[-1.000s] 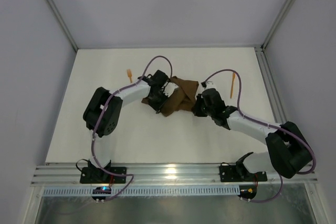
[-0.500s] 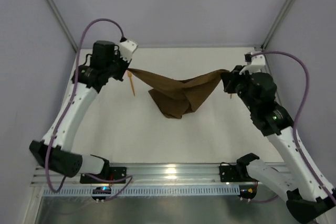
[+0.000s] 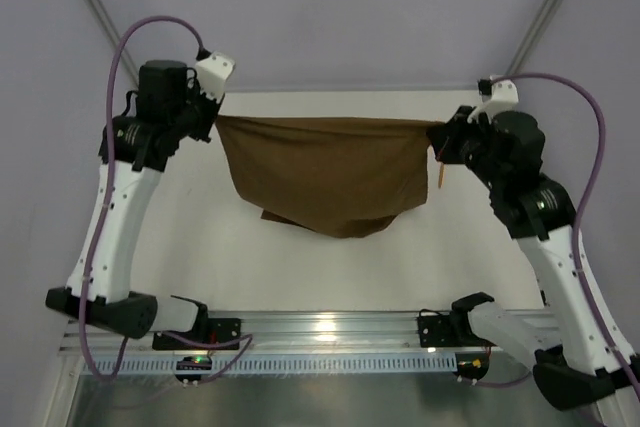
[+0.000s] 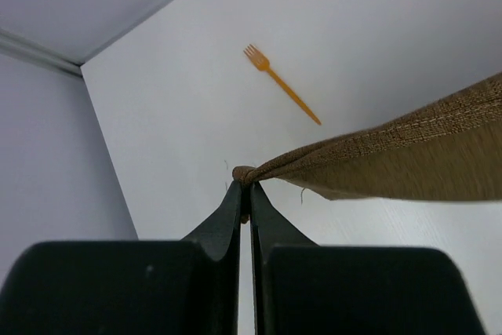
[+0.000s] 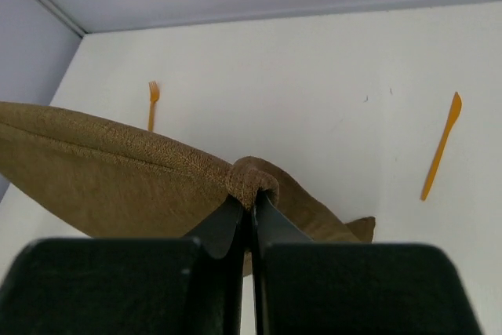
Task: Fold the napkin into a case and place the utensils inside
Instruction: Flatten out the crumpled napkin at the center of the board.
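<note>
Early stage: left gripper [image 4: 245, 186] and right gripper [image 5: 252, 202] each pinch a napkin [image 3: 325, 172] corner, holding it spread mid-air; nothing folded yet, fork [image 4: 281, 84] and knife [image 5: 441, 145] loose.

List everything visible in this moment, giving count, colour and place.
napkin: one, dark brown, hanging spread over the table between both grippers
fork: one, orange, lying on the table, far left side
knife: one, orange, lying on the table, right side
table: one, white, beneath everything
left gripper: one, black, shut on the napkin's left corner
right gripper: one, black, shut on the napkin's right corner
</note>
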Available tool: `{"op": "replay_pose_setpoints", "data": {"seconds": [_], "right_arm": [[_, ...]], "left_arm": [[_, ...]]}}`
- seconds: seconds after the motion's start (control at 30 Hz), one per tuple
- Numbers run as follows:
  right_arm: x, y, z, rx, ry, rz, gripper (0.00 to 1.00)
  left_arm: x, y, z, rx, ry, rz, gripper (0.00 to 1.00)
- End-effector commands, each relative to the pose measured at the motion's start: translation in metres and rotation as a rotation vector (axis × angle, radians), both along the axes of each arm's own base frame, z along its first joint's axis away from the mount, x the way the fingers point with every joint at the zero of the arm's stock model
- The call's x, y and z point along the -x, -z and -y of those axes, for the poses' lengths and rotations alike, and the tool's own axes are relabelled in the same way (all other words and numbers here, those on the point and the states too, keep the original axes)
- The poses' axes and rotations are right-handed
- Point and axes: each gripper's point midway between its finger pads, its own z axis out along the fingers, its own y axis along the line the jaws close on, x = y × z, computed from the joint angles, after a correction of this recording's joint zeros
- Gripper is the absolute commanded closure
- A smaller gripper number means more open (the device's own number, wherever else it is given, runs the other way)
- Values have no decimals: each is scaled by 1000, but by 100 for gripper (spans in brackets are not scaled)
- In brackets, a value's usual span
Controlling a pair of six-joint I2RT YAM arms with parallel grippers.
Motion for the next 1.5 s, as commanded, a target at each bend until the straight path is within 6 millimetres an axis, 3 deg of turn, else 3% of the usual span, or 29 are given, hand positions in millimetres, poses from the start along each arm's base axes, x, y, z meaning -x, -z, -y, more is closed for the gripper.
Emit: {"op": "replay_pose_setpoints", "data": {"seconds": [0.0,0.03,0.07,0.1,0.13,0.17,0.2,0.23,0.27,0.3,0.4,0.47,0.57,0.6,0.63,0.67,0.7,0.77,0.8,0.83,0.87,0.9,0.93,0.97,1.03,1.07,1.17,1.33,1.47], "right_arm": [[-70,-49,-3,-33,-16,93,97],[-88,-59,-2,-65,-14,101,97],[-106,-75,0,-88,-14,128,97],[-138,-94,1,-104,-18,147,97],[-155,-103,12,-114,-5,150,97],[-168,-107,17,-121,7,130,97],[-167,-158,22,-127,7,233,97],[-199,-139,32,-123,27,179,97],[-203,-144,36,-132,29,168,97],[-196,-178,33,-140,3,247,97],[-203,-189,53,-171,6,290,97],[-190,-208,64,-176,9,355,97],[-181,-197,71,-165,20,332,97],[-186,-176,72,-145,24,285,97],[-184,-164,72,-136,24,257,97],[-182,-132,73,-134,29,184,97],[-180,-111,73,-133,34,141,97],[-173,-75,74,-137,48,89,97],[-160,-23,73,-151,66,-6,97],[-154,-4,72,-171,72,-36,97],[-149,17,71,-176,77,-55,97],[-131,66,71,-179,96,-141,97],[-124,86,69,-177,103,-169,97],[-108,137,67,-178,117,-269,97],[-89,166,63,-189,128,-308,97],[-73,202,61,-199,135,-385,97],[-47,249,48,-213,121,-494,97],[-8,307,38,-278,155,-655,97],[10,323,36,-325,198,-704,97]], "left_arm": [[-59,-6,-11,-16,-136,3,100],[-72,-43,-12,11,-162,92,100],[-102,-29,-6,9,-178,54,100],[-115,-36,-5,18,-193,74,100],[-123,-77,-6,53,-208,178,100],[-147,-65,-7,37,-241,161,100],[-155,-74,-9,44,-259,195,100],[-161,-83,-13,51,-280,230,100],[-169,-100,-15,71,-296,299,100],[-172,-105,-16,77,-298,323,100],[-173,-121,-14,108,-278,382,100],[-172,-124,-10,123,-251,387,100],[-168,-117,3,146,-184,359,100],[-171,-97,12,149,-141,309,100],[-164,-94,14,151,-120,297,100],[-163,-82,18,153,-100,267,100],[-165,-43,23,144,-78,182,100],[-150,-20,30,152,-31,128,100],[-146,0,31,147,-20,86,100],[-139,48,35,135,1,-13,100],[-129,58,33,128,8,-29,100],[-121,77,33,122,14,-63,100],[-107,110,31,111,22,-121,100],[-99,125,32,100,41,-147,100],[-76,171,31,85,65,-243,100],[-68,179,29,78,74,-255,100],[-45,219,25,53,91,-342,100],[-7,252,22,41,127,-432,100],[27,266,22,39,182,-494,100]]}}
